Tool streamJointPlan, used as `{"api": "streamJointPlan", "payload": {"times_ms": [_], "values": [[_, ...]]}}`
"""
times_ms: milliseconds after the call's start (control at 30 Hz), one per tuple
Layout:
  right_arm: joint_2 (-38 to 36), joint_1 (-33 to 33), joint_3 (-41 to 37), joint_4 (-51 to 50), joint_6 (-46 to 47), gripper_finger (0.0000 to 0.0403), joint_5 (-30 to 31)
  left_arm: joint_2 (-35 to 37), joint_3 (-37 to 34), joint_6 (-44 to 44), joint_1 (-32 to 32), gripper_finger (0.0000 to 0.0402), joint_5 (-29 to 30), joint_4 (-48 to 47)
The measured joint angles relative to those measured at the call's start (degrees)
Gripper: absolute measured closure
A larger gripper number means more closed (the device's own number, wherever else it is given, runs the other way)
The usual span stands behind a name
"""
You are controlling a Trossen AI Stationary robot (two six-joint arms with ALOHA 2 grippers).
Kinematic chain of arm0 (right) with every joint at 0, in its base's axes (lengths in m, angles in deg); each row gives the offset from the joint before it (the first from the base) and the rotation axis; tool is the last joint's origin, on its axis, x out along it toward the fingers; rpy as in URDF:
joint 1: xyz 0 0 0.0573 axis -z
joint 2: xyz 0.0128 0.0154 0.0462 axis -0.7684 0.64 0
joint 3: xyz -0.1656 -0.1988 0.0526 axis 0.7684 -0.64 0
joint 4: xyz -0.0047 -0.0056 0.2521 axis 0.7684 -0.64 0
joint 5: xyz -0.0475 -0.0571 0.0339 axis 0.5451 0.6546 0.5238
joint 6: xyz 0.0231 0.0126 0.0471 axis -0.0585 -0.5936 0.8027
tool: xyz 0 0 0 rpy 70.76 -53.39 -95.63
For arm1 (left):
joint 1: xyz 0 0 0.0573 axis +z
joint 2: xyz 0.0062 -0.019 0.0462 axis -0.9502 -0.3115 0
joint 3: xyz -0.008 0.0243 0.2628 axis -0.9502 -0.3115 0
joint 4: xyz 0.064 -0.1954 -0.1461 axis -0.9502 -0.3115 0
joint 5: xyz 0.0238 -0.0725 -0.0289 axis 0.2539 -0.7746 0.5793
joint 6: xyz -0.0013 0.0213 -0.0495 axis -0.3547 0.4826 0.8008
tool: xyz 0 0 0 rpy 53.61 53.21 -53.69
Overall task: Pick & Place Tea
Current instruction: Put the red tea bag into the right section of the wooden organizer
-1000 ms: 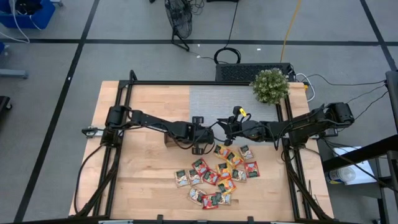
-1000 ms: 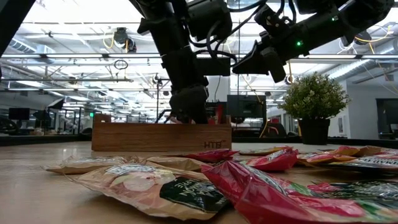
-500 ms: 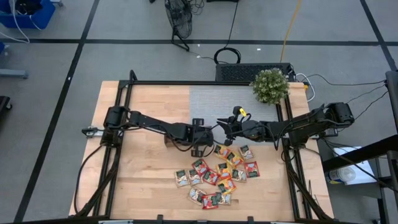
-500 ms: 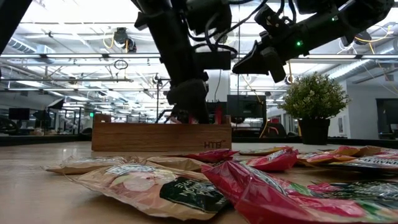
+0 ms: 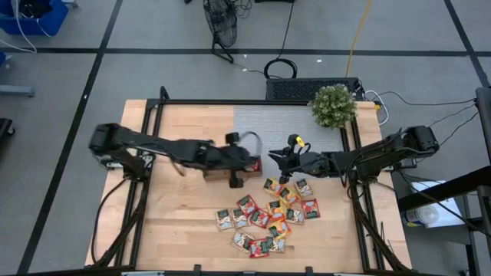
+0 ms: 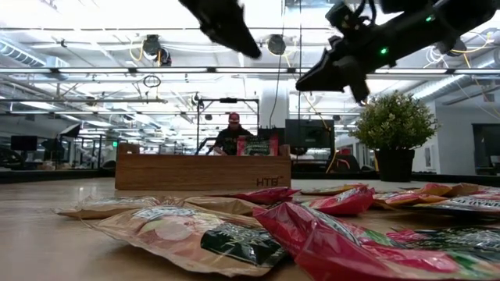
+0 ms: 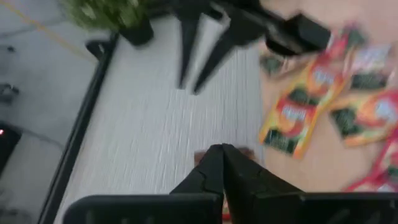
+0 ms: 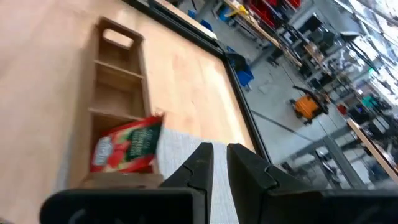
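Note:
Several red, orange and green-and-white tea sachets [image 5: 268, 218] lie in a loose heap on the wooden table, close up in the low view [image 6: 234, 234]. One red sachet [image 8: 127, 146] stands tilted in the end compartment of the brown tray [image 5: 215, 175], nearest my right gripper, and shows above the tray wall [image 6: 258, 147]. My left gripper [image 7: 221, 152] hangs shut and empty high above the tray [image 6: 234, 27]. My right gripper [image 8: 217, 155] hovers just right of the tray [image 5: 276, 157], fingers together but for a thin slit, holding nothing.
A grey mat [image 5: 284, 123] covers the far middle of the table, and a potted plant [image 5: 334, 106] stands at its far right corner. The tray's other two compartments [image 8: 115, 74] show no sachets. A person [image 6: 233, 129] shows in the room beyond.
My left gripper has risen from the tray's end compartment, tipping less steeply down. The red sachet stays standing in the tray.

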Motion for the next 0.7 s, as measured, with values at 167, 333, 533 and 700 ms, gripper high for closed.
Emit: {"api": "streamJointPlan", "payload": {"times_ms": [167, 333, 533, 700], "values": [[-1.64, -5.18, 0.10, -4.10, 0.42, 0.0369, -0.10, 13.14, -16.21, 1.70, 0.00, 0.0385, -2.09, 15.99], [-5.25, -10.94, 0.17, -12.34, 9.92, 0.0368, -0.06, 23.86, -28.97, 4.34, 0.02, 0.0359, -1.72, 28.09], [-10.81, -17.82, 4.81, -39.81, 36.76, 0.0317, -2.48, 33.04, -35.80, 5.30, 0.06, 0.0341, -1.71, 31.39], [-10.00, -20.27, 7.45, -59.81, 62.27, 0.0242, -13.96, 37.20, -37.54, 3.34, 0.17, 0.0339, -1.48, 30.02]]}}
